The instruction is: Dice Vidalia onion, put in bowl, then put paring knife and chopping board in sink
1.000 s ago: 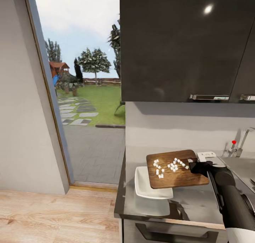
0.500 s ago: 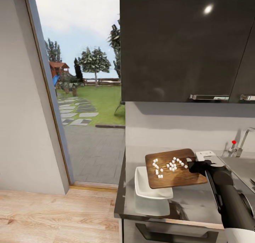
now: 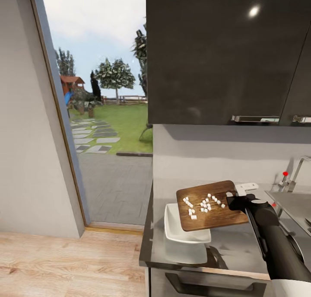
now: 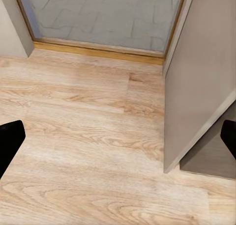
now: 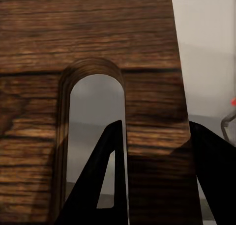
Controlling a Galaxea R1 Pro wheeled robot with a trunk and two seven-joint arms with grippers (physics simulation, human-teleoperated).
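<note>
In the head view my right gripper (image 3: 234, 200) is shut on the slot-handle end of the chopping board (image 3: 216, 215). It holds the board off the countertop (image 3: 242, 245), tilted down toward the left. Several small white pieces of diced onion (image 3: 201, 204) lie on the board. The board's low end overhangs the white bowl (image 3: 183, 234). In the right wrist view the dark fingers (image 5: 105, 185) clamp the board (image 5: 88, 33) beside its slot. The sink (image 3: 298, 204) lies at the right edge. The left gripper (image 4: 118, 136) hangs open over the floor. I cannot make out the paring knife.
The chrome faucet with a red knob (image 3: 286, 176) stands behind the sink. Dark wall cabinets (image 3: 224, 50) hang above the counter. An open doorway (image 3: 103, 115) to a garden is at the left, with wooden floor (image 3: 65, 262) in front of it.
The right gripper has carried the board slightly left and tipped it more. The onion pieces have slid down toward the board's low left end.
</note>
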